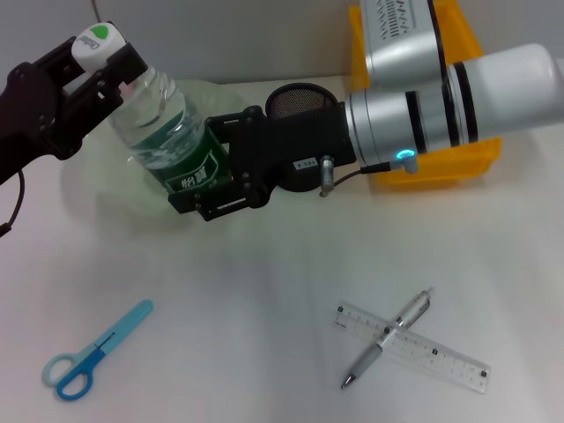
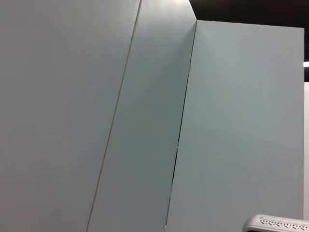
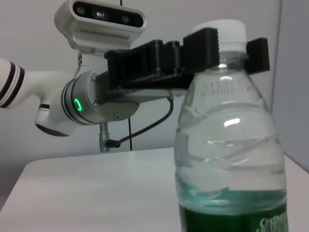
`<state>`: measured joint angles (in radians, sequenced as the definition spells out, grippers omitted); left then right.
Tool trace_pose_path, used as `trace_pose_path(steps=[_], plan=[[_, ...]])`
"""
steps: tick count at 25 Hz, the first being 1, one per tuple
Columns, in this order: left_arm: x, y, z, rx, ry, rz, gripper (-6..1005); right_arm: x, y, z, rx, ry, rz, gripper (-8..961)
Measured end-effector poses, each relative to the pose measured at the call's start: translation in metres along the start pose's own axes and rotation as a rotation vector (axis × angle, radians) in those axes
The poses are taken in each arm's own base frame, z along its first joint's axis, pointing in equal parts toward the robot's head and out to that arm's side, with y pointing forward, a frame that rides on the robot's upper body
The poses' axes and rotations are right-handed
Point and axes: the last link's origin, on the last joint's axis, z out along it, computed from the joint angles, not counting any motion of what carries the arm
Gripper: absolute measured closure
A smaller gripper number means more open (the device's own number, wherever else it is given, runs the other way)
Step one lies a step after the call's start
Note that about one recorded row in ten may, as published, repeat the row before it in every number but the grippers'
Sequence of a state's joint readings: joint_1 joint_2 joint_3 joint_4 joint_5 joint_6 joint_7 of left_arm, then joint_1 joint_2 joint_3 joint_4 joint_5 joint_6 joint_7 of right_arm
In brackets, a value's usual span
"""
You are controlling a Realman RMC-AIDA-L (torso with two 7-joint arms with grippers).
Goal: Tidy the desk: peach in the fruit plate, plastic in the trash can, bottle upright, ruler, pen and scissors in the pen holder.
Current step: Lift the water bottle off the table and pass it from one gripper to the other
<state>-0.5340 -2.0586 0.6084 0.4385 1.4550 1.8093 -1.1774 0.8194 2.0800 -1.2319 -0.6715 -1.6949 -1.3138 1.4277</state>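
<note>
Head view shows you the bottle point(image 1: 167, 123) upright, left gripper point(image 1: 110, 63) clamped on its cap, right gripper point(image 1: 201, 176) clamped around its label; the scissors point(image 1: 92, 352) lie nearer you.

One bottle point(image 1: 167, 123), one pair of scissors point(image 1: 95, 351), one pen point(image 1: 388, 337) and one ruler point(image 1: 411, 346) show. There is one pen holder point(image 1: 302, 104), one yellow bin point(image 1: 441, 163) and one pale plate point(image 1: 106, 181). Two grippers appear: the left gripper point(image 1: 110, 66) and the right gripper point(image 1: 207, 181).
</note>
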Motion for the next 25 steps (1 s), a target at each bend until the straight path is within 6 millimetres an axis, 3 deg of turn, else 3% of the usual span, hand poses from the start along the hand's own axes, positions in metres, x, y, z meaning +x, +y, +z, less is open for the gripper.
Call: trace_pose_path(steps=[25], plan=[[0.0009,-0.0012,-0.0016,0.009,0.003,-0.011,555,0.0090,0.0017,-0.0038,0.009,0.021,0.010,174]])
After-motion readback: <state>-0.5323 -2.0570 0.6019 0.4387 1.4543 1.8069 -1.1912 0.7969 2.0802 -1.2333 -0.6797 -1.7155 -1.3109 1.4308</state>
